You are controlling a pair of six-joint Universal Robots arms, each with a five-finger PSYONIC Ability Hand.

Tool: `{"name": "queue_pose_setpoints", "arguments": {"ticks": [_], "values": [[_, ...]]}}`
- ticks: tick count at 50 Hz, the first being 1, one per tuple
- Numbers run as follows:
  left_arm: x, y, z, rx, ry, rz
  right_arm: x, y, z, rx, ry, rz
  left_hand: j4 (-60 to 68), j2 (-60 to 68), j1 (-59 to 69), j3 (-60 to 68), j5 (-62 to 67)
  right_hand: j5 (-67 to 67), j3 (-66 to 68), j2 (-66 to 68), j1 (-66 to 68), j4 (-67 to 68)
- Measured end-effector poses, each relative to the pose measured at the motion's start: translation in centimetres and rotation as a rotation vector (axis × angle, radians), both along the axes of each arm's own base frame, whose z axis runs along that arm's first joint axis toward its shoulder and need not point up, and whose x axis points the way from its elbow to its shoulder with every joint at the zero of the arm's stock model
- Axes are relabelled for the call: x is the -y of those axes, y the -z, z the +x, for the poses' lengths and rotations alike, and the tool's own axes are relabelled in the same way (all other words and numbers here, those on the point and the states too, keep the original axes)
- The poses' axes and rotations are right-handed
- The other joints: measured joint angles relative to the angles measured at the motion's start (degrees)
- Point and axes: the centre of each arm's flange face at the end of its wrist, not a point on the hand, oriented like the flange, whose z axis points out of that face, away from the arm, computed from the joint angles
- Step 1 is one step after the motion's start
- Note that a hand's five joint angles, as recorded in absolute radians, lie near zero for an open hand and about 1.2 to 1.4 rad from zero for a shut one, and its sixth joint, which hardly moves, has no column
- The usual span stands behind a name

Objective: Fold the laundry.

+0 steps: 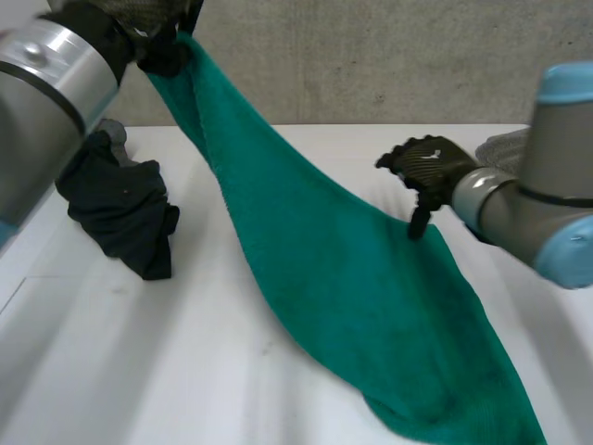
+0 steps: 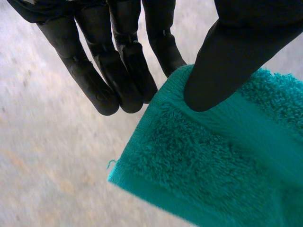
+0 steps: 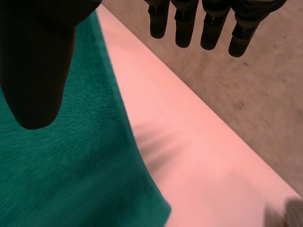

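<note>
The step in hand looks like opening the cloth out before any fold is made. The left hand (image 1: 159, 48) is raised high above the counter's far left corner and pinches one corner of the green towel (image 1: 371, 306) between its thumb and a finger, while its other fingers reach straight past the hem. From that corner the towel hangs in a long slanting band, and its lower end lies bunched on the counter (image 1: 185, 371) at the near right corner. The right hand (image 1: 428, 165) is over the towel's far edge about halfway along. Its fingers are relaxed and parted from the thumb and hold nothing; whether one fingertip touches the cloth I cannot tell. The next move probably calls for the right hand to close on that edge, or to run down it to a second corner. The two hands could then stretch the towel flat and lay it down square. A crumpled dark garment (image 1: 120, 209) lies near the left edge, beneath the raised left arm. A grey cloth (image 1: 500, 146) sits by the far right edge, behind the right arm. Both lie close to where the towel would be spread, so it may need to be laid in the middle of the counter to avoid them.
</note>
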Motion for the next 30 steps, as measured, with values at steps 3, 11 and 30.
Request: {"name": "queue_pose_setpoints", "arguments": {"ticks": [3, 11, 30], "values": [[-2.2, -1.5, 0.3, -0.017, 0.037, -0.057, 1.2, 2.4, 2.2, 0.012, -0.043, -0.024, 0.0, 0.0, 0.0, 0.0, 0.0, 0.0, 0.0, 0.0, 0.0, 0.0], [-4.4, -3.0, 1.1, -0.047, 0.08, -0.18, 3.7, 8.0, 5.1, 0.014, -0.09, -0.021, 0.0, 0.0, 0.0, 0.0, 0.0, 27.8, 28.6, 29.0, 29.3, 28.0], [7.7, -4.5, 4.5, -0.134, -0.191, -0.41, 10.2, -14.6, -0.5, 0.377, 0.275, -0.833, 0.0, 0.0, 0.0, 0.1, 0.0, 53.7, 55.9, 54.7, 51.4, 56.3]]}}
